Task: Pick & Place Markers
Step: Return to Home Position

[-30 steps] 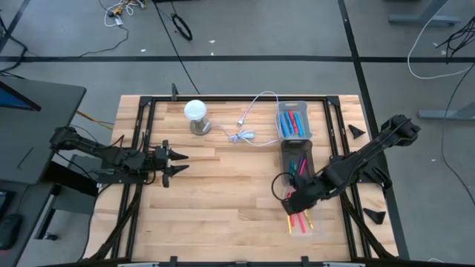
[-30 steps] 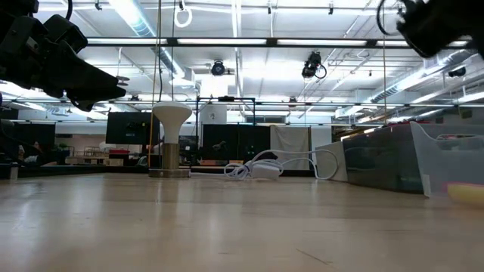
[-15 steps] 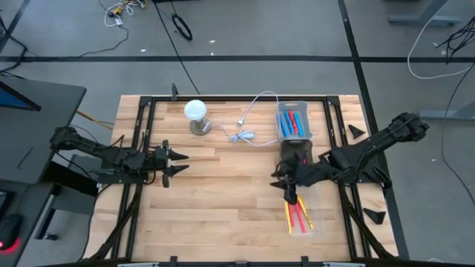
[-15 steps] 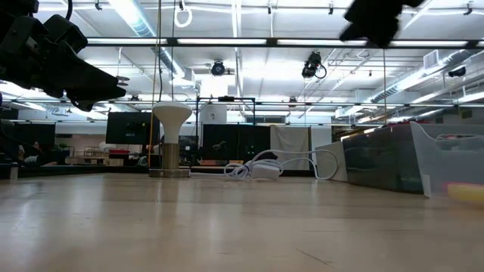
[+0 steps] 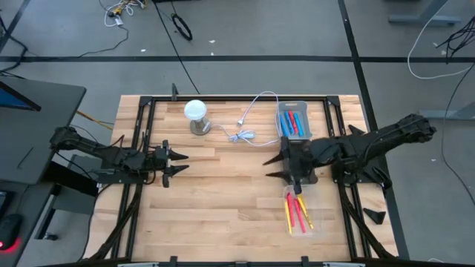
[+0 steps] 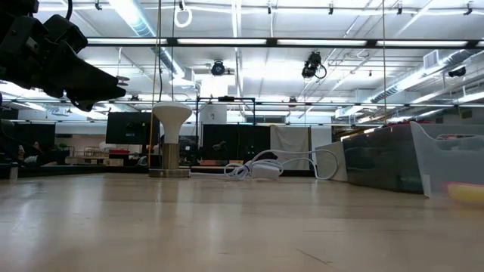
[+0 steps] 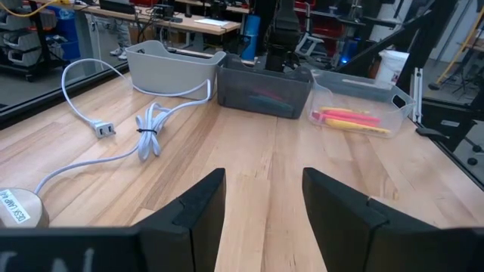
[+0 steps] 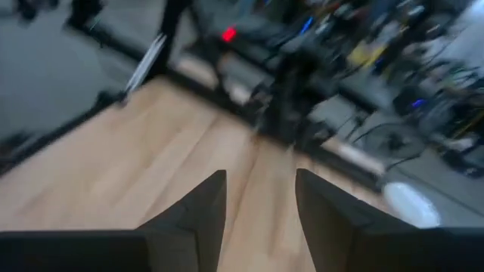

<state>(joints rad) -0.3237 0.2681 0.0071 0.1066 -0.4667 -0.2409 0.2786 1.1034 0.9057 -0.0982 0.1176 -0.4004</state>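
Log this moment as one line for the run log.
left gripper: open, left side | right gripper: open, empty, mid-table | markers: in clear bin, grey bin

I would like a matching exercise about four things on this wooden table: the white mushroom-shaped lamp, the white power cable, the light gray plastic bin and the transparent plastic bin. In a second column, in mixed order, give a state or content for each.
Things
1. white mushroom-shaped lamp
2. white power cable
3. light gray plastic bin
4. transparent plastic bin

States
A. holds red, pink and yellow markers
B. lies loose on the wood, partly bundled
C. holds blue and red markers
D. stands upright on a round metal base

Pairs: 1-D, 2-B, 3-C, 4-A.
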